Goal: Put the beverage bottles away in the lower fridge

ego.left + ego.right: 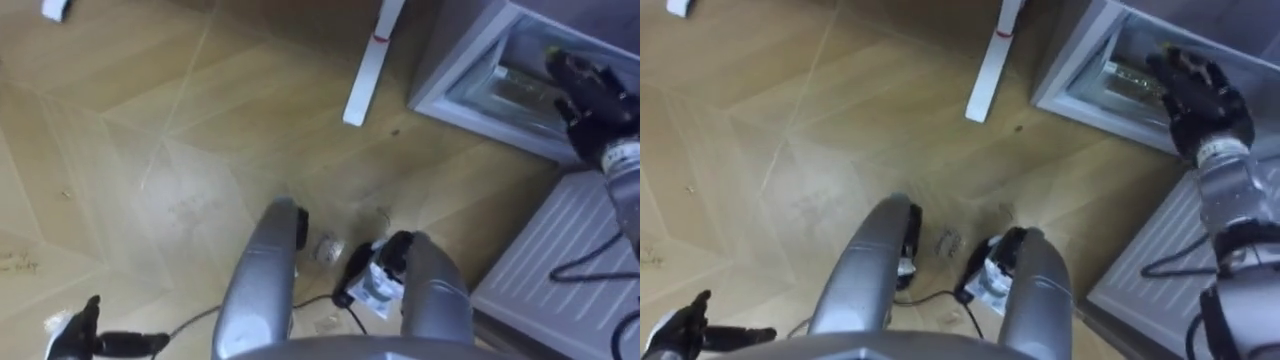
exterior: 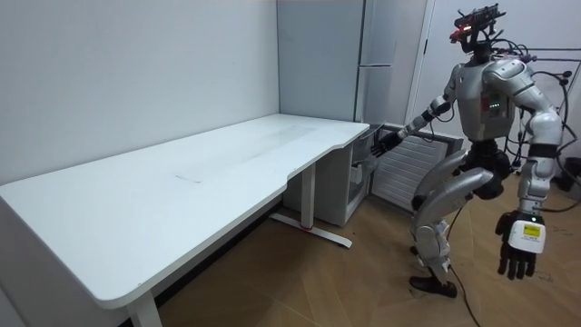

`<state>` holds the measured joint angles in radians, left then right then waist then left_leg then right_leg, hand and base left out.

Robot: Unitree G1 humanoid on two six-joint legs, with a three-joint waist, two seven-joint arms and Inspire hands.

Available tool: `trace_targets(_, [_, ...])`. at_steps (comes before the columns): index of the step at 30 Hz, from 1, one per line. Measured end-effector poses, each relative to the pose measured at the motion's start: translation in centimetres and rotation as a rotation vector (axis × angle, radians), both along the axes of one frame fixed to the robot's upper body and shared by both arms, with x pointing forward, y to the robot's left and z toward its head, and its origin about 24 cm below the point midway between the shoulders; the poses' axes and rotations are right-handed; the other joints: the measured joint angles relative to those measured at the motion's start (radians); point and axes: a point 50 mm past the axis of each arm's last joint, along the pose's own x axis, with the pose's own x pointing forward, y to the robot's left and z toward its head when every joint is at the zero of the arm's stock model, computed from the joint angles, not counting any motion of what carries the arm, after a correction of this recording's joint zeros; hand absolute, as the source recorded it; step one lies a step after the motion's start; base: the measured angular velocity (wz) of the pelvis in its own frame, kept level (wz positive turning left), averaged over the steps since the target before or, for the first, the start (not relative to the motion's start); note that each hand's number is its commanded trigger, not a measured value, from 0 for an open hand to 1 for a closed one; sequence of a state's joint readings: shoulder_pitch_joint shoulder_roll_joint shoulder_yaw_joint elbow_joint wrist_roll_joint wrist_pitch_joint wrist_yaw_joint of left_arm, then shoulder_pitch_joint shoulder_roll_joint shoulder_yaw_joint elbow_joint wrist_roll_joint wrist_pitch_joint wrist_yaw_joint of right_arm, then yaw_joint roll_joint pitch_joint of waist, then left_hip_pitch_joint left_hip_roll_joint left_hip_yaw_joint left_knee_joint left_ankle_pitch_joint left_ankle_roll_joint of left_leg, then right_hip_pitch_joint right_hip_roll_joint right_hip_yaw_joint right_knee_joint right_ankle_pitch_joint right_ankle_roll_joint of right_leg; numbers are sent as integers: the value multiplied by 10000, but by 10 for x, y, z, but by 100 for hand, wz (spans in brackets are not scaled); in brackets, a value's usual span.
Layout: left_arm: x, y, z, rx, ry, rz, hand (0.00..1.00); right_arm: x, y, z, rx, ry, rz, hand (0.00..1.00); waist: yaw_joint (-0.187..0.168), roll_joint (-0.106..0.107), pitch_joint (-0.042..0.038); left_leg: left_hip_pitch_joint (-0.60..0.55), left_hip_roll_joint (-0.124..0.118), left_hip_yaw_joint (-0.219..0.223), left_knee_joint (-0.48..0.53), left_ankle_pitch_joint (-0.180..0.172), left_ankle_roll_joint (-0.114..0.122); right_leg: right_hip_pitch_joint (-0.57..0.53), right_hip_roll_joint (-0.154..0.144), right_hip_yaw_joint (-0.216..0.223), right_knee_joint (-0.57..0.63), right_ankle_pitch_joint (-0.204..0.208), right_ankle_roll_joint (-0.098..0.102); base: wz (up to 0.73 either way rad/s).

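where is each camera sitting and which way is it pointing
Left eye view: on the head, facing down at the floor, the bent legs and the right hand at the open lower fridge.
Right eye view: just beside it, same scene; left hand low at the left edge.
Room view: off in the room, looking along the white table to the whole robot by the fridge.
Shared: all three show the right hand at the fridge.

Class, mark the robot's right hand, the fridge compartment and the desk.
right hand [image 1: 1205, 102], right eye view, back of hand
fridge compartment [image 1: 1072, 55], right eye view, left wall
desk [image 2: 182, 195], room view, bare top
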<state>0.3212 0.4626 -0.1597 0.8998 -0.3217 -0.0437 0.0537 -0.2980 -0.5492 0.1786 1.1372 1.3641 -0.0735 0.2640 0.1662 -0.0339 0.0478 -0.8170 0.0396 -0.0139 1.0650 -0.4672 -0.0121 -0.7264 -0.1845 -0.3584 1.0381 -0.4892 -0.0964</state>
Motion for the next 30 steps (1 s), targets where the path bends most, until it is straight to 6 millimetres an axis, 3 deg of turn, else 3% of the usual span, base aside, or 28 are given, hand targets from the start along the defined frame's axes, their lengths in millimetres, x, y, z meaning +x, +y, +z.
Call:
trace_targets(3, [1, -8, -6, -217, 27, 179, 0, -34, 0, -24, 48, 1077, -96, 0, -11, 174, -126, 561, -11, 138, -476, 40, 68, 465, 42, 100, -410, 78, 117, -6])
trace_targets(8, [2, -20, -12, -474, 22, 226, 0, -63, 22, -54, 795, 1905, -103, 0, -242, 232, -187, 1445, 20, 359, -1167, 104, 27, 1137, 171, 281, -971, 162, 178, -11])
trace_targets(13, [4, -23, -14, -568, -70, 221, 0, -62, 34, -60, 1275, 1727, -162, 0, -514, 292, -204, 1691, 114, 417, -1353, 122, -1, 1328, 307, 352, -1228, 236, 168, -8])
trace_targets(19, [10, -31, -19, -790, -78, 337, 0, -51, 45, -59, 2006, 913, -387, 0, -517, 428, -222, 1734, 149, 439, -1534, 185, 68, 1372, 438, 424, -1541, 451, 256, -5])
trace_targets(30, [12, -42, -23, -1015, -48, 357, 0, -48, 45, -58, 2427, 486, -926, 0, -520, 588, -144, 1807, -16, 537, -2101, 477, 227, 1408, 358, 469, -2047, 792, 409, 0])
